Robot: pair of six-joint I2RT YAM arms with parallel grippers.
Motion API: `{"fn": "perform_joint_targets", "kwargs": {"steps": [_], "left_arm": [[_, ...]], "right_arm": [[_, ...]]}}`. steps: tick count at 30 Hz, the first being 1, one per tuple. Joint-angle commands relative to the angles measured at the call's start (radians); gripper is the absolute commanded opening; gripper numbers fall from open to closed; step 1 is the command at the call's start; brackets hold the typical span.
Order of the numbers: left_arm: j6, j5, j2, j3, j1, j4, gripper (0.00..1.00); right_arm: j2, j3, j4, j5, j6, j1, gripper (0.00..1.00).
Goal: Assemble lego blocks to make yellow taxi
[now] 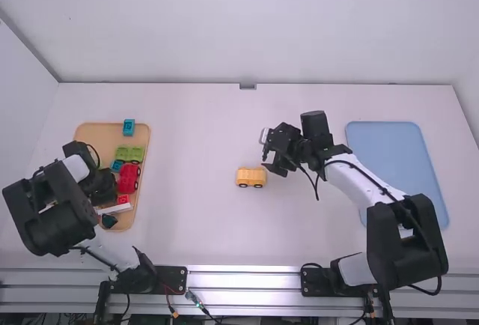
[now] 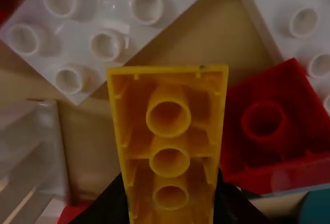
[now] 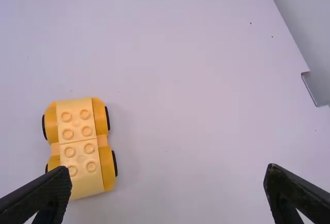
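Observation:
My left gripper (image 1: 99, 190) is low over the wooden tray of blocks at the left. In the left wrist view, my left gripper (image 2: 172, 203) is shut on a yellow block (image 2: 170, 131), whose hollow underside with round tubes faces the camera. A yellow car base (image 1: 251, 177) with dark wheels stands on the table near the middle. My right gripper (image 1: 271, 156) is just to the right of that car, above the table. In the right wrist view, the car base (image 3: 80, 144) shows studs on top, and my right gripper (image 3: 167, 193) stands open and holds nothing.
The wooden tray (image 1: 93, 134) carries a green car (image 1: 129, 153), a red car (image 1: 129, 178), a teal block (image 1: 129, 127) and white blocks (image 2: 103, 28). A red block (image 2: 268, 126) lies close by the held piece. A blue tray (image 1: 397, 160) lies at the right.

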Motion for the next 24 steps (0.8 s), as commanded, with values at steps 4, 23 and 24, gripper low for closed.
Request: {"fn": "perform_joint_targets", "kwargs": {"steps": [4,23,24], "left_arm": [[0.034,-0.001,0.018,-0.028,-0.008,0.02,0.34],[0.042,-0.074,0.018,-0.028,-0.008,0.017,0.64],[0.041,-0.074,0.018,-0.028,-0.008,0.015,0.63]], "right_arm": [[-0.011,0.013,-0.004,-0.006,0.006,-0.003,0.99],[-0.011,0.013,-0.004,-0.006,0.003,-0.003,0.99],[-0.011,0.013,-0.004,-0.006,0.003,-0.003,0.99]]}}
